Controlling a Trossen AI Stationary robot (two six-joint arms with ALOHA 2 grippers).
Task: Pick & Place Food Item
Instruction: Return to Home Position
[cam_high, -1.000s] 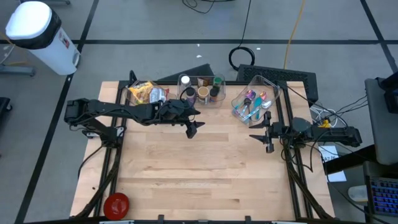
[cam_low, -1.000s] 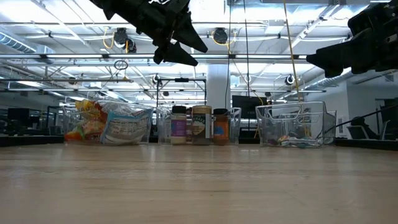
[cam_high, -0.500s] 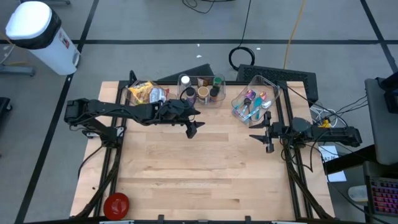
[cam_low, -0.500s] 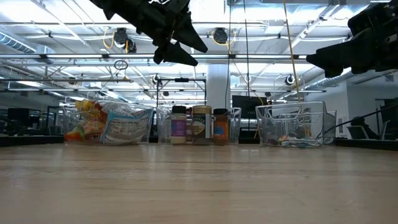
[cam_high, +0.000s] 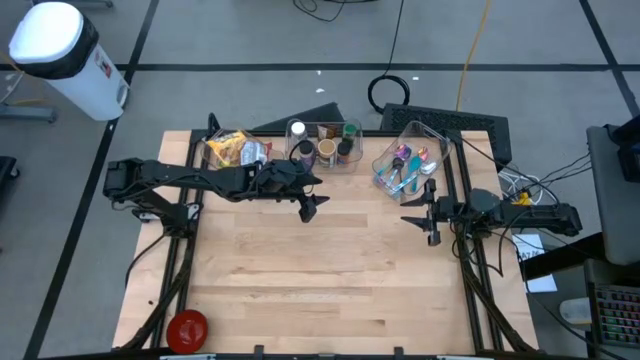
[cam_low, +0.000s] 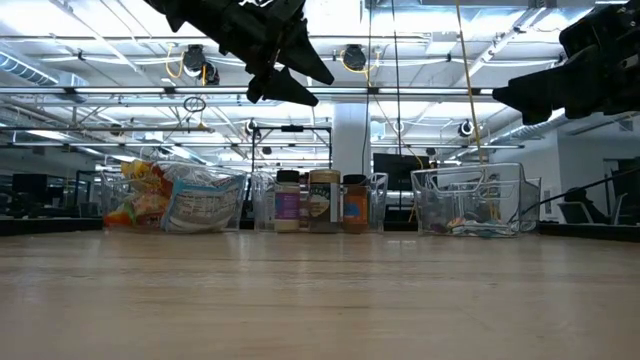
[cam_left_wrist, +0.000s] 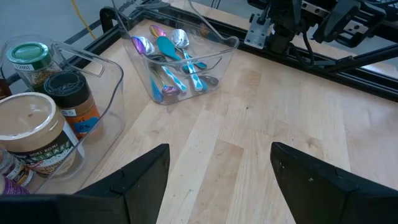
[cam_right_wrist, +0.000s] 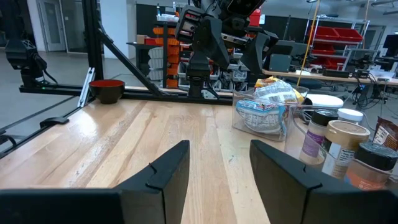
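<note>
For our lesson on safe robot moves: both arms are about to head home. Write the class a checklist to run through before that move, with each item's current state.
1. Left gripper open and empty: ok.
2. Right gripper open and empty: ok.
3. Spoons lying inside the right bin: ok.
4. Left gripper raised above bare table in front of the middle bin, touching nothing: ok.
5. Red bowl at the near left corner of the table, apart from both arms: ok.
</note>
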